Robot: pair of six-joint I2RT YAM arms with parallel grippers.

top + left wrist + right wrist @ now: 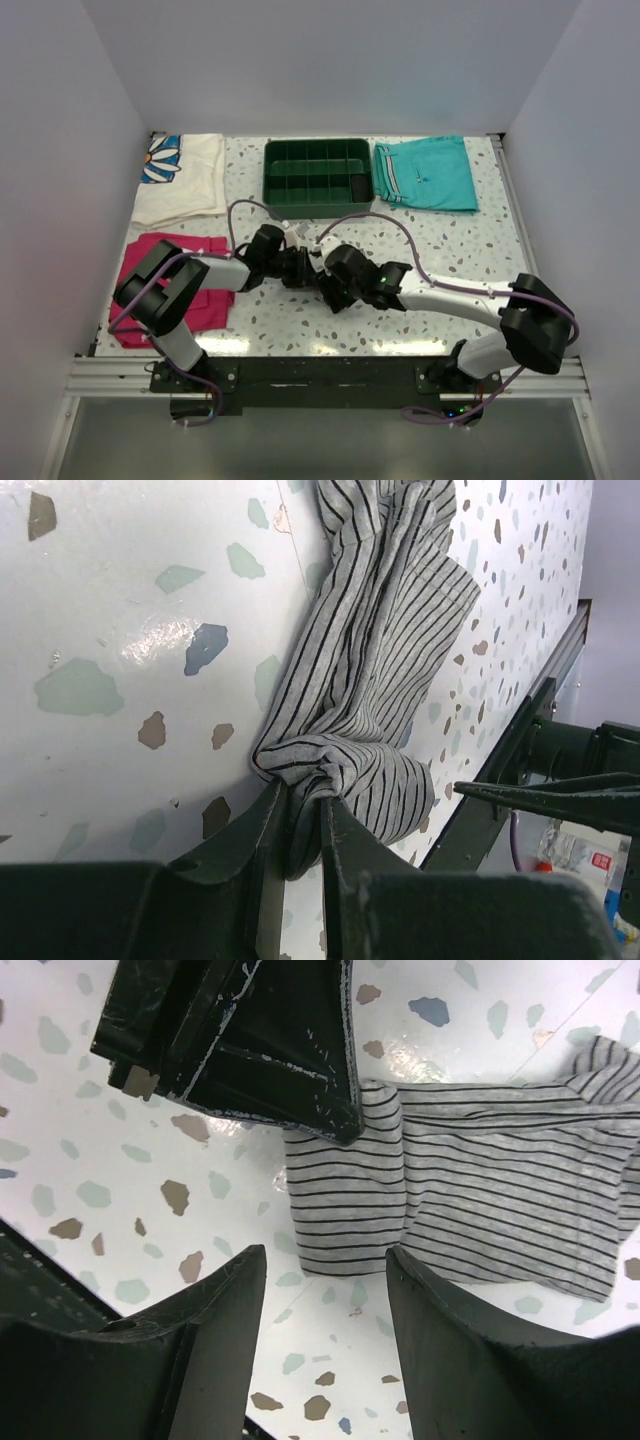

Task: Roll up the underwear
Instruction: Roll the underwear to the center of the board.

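While the underwear is being pinched at a bunched corner between the clenched fingers of the left gripper, its striped cloth is being spread away beyond those fingertips across the speckled table. The right gripper is being held released, its fingers spread apart above the cloth's near edge. Only in the top view is the green tray being shown, well beyond both pairs of fingers, its compartments showing green floors; there the garment is being mostly hidden by the arms.
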